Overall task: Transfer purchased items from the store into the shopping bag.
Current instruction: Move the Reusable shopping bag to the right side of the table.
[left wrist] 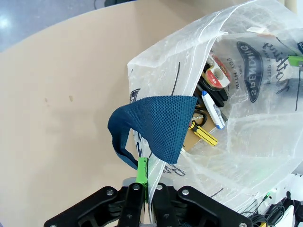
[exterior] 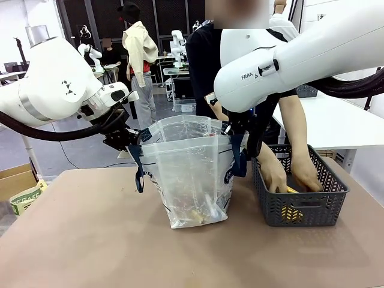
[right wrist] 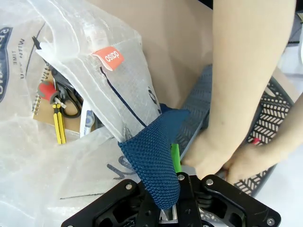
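Observation:
The shopping bag stands upright mid-table, its mouth held wide between both grippers. My left gripper is shut on the bag's left rim beside a navy strap; in the left wrist view the left gripper pinches the plastic. My right gripper is shut on the right rim and strap. Purchased items lie at the bag's bottom: a brown spiral notebook, yellow-handled tools, black scissors. The store sits right of the bag, with the person's hands inside it.
The person stands behind the basket, forearms reaching down close to my right gripper. Bare brown tabletop spreads in front and to the left. A cardboard box sits past the table's left edge, a white table at back right.

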{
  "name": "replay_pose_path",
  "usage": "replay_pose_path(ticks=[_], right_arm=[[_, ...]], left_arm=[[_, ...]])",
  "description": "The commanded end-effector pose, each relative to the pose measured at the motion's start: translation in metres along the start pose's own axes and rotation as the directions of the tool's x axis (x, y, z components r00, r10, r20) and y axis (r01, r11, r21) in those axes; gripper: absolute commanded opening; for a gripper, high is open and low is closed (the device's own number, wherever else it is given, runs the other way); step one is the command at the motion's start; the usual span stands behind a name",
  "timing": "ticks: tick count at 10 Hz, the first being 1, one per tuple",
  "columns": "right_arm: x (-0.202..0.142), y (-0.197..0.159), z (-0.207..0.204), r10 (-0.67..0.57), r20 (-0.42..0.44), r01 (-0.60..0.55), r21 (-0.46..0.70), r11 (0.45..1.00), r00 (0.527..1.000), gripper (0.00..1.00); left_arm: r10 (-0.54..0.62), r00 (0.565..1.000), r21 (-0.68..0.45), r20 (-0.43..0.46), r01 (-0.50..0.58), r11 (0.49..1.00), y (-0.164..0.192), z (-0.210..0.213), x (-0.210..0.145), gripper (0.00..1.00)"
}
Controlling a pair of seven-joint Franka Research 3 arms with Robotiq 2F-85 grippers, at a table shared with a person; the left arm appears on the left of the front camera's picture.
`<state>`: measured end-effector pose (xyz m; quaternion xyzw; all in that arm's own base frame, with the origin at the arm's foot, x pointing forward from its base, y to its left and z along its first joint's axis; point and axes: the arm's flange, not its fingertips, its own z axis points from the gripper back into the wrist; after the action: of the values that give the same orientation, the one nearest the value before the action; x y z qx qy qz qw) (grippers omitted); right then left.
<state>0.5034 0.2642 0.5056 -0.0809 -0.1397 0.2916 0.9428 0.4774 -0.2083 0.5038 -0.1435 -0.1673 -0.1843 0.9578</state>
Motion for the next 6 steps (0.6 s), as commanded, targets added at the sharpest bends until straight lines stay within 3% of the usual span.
replay_pose_path(ticks=[1, 6], right_arm=[[-0.0001, -0.0008, 0.0013, 0.002, 0.004, -0.002, -0.004, 1.0, 1.0, 0.0], [-0.0001, -0.0008, 0.0013, 0.002, 0.004, -0.002, -0.004, 1.0, 1.0, 0.0]], left_arm=[[0.003, 1.0, 0.002, 0.004, -0.003, 1.0, 0.0016, -0.0003, -0.0006, 0.0], [0.003, 1.0, 0.002, 0.004, -0.003, 1.0, 0.0016, -0.0003, -0.0006, 0.0]])
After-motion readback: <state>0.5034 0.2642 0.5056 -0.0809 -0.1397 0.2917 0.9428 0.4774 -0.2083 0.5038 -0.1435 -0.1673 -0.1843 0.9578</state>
